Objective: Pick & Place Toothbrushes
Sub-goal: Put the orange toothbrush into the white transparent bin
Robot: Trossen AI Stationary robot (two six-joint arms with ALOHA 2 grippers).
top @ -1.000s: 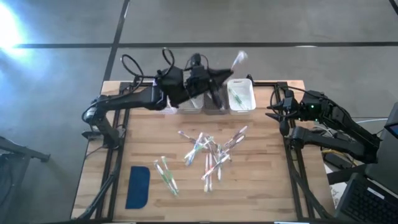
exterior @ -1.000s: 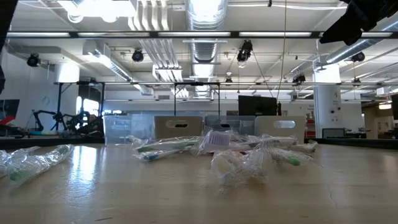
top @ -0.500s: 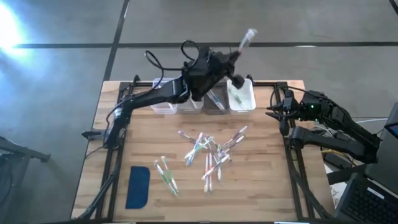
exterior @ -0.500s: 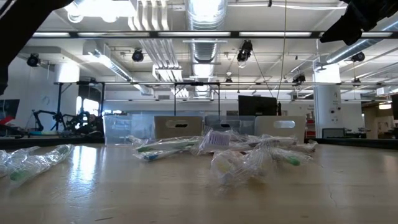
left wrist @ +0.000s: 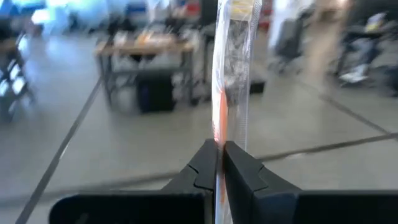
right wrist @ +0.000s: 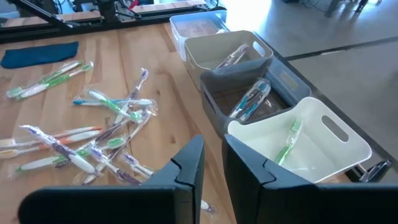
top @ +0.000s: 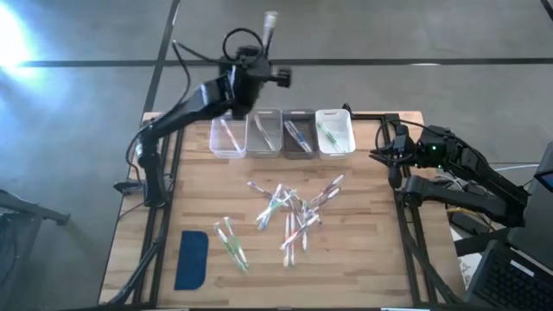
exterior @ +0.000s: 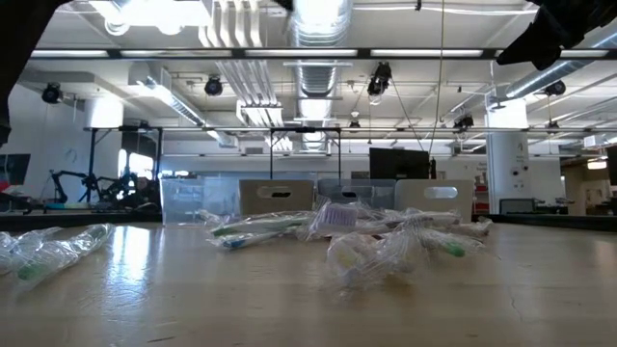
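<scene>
My left gripper point(top: 262, 59) is raised beyond the table's far edge, behind the row of bins, and is shut on one wrapped toothbrush point(top: 270, 22) with orange accents point(left wrist: 233, 68). A heap of wrapped toothbrushes point(top: 289, 212) lies flat mid-table point(exterior: 376, 241) point(right wrist: 106, 134). Two more toothbrushes point(top: 231, 242) lie nearer the left side point(exterior: 48, 253). My right gripper point(top: 380, 155) waits at the right edge, slightly open point(right wrist: 212, 163), touching nothing. My left gripper pinches the toothbrush between its two fingers point(left wrist: 205, 168), on the wrapped handle point(left wrist: 219, 134) toward one end. The fingers point out over the table's far side. The toothbrush is lifted clear, and its long free part point(left wrist: 235, 37) sticks out past the fingertips.
Four small bins stand in a row at the far edge: a clear one point(top: 226, 136), a pale one point(top: 263, 134), a grey one point(top: 299, 134) and a white one point(top: 335, 131), each with toothbrushes inside. A dark-blue pad point(top: 192, 259) lies at the near left.
My left arm, staying shut on the toothbrush, has moved away from above the bins. It swung first toward the white bin, then back toward the left and out past the far edge. The toothbrush went with it and now points away beyond the table.
</scene>
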